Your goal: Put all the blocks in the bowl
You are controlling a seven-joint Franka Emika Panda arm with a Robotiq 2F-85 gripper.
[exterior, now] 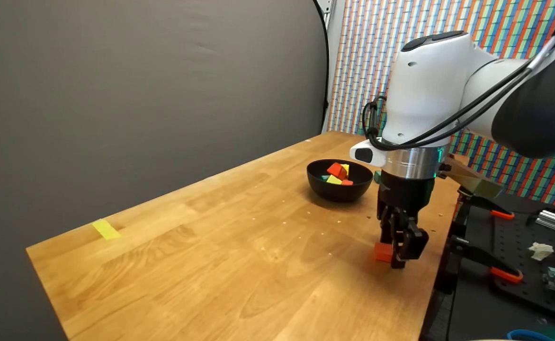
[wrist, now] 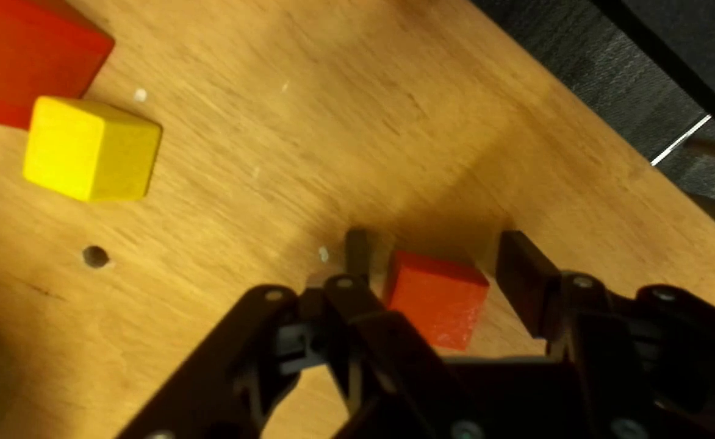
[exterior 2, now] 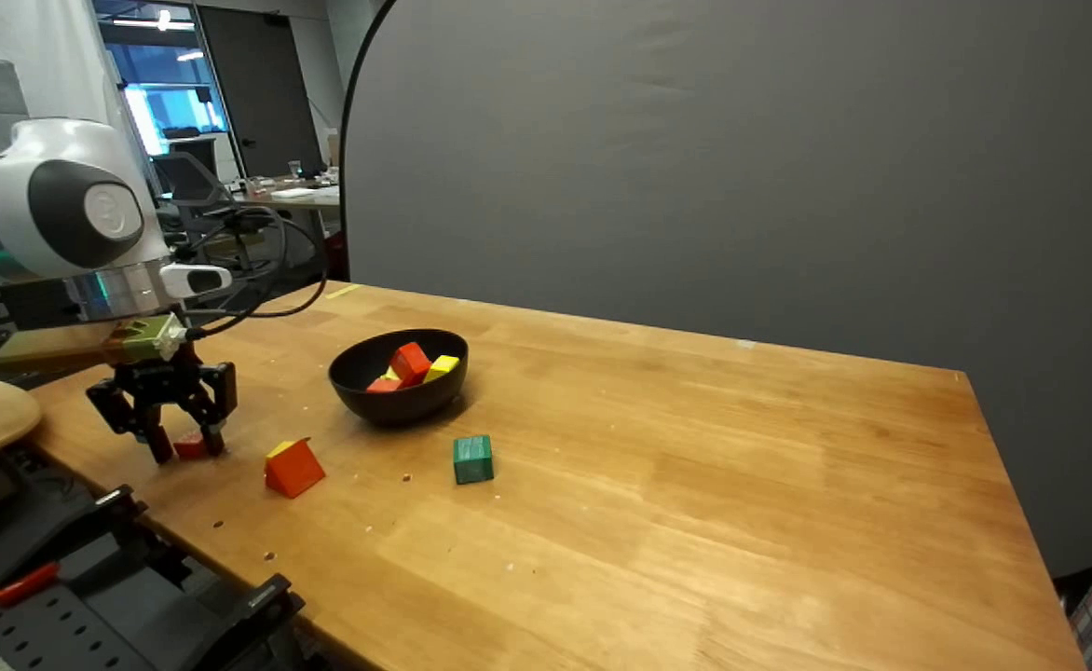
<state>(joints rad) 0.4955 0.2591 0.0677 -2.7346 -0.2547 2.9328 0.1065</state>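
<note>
We can't read any words or numbers in any view. We do see a pale round badge [exterior 2: 110,210] on the dark cap [exterior 2: 57,219] of the robot arm [exterior 2: 13,200], but its mark is too faint to read.

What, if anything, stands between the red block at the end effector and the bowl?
Nothing visible stands between the red block and the bowl; only its rim would need clearing. The yellow block and another red block stand to one side of that line.

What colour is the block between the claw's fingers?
The block is red, clearest in the wrist view.
</note>
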